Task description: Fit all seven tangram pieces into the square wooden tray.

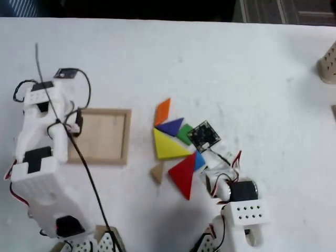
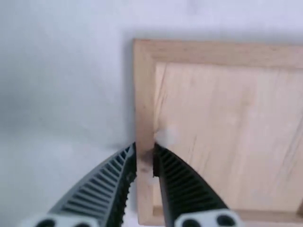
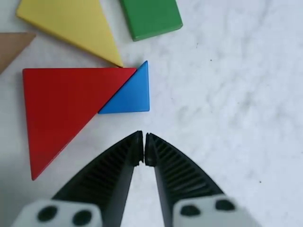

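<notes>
White table (image 1: 236, 68), two arms side by side. The left gripper (image 2: 144, 158) is clamped on a rim of the wooden tray (image 2: 213, 49), one finger outside the rim and one inside.

The right gripper (image 3: 143, 146) has its fingers pressed together and holds nothing. Just ahead of its tips is the blue triangle (image 3: 130, 94), touching the red triangle (image 3: 57, 109). Beyond these lie the yellow triangle (image 3: 75, 21), green square (image 3: 151, 16) and tan triangle (image 3: 12, 45). Farthest from it are the purple triangle (image 1: 170, 126) and orange piece (image 1: 163, 110). All pieces lie on the table, outside the tray.

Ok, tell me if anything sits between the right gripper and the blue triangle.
Nothing visible does. The shut right gripper hangs just short of the blue triangle, bare table between them. The red triangle touches the blue one's slanted side, off that line.
</notes>
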Controlling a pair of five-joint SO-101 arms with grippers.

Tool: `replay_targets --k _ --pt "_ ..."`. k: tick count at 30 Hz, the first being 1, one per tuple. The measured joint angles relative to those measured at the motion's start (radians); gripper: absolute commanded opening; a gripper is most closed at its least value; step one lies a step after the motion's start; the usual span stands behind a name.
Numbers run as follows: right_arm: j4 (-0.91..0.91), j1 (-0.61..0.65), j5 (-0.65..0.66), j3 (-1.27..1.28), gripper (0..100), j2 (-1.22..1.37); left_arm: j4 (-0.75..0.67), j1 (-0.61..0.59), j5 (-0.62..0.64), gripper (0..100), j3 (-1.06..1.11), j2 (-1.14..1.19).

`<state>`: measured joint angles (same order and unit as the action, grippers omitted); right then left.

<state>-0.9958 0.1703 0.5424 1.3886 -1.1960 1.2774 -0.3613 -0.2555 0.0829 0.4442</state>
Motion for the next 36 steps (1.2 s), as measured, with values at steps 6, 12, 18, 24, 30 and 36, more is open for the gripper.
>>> replay_targets --k 6,12,18,24,30,36 --pt "0.000 0.000 0.000 0.000 1.9 0.000 0.014 0.152 0.054 2 0.008 0.000" --pt "0.000 0.000 0.000 0.000 2.0 0.000 0.014 0.333 0.226 2 0.037 -0.006" --pt "0.000 0.000 0.000 0.000 2.1 0.000 0.018 0.460 0.420 2 0.044 -0.011" --pt "0.000 0.000 0.000 0.000 2.1 0.000 0.020 0.614 0.505 2 0.044 -0.011" --pt "0.000 0.000 0.000 0.000 2.1 0.000 0.020 0.720 0.506 2 0.044 -0.011" --pt "0.000 0.000 0.000 0.000 2.1 0.000 0.054 0.657 0.505 2 0.009 -0.002"
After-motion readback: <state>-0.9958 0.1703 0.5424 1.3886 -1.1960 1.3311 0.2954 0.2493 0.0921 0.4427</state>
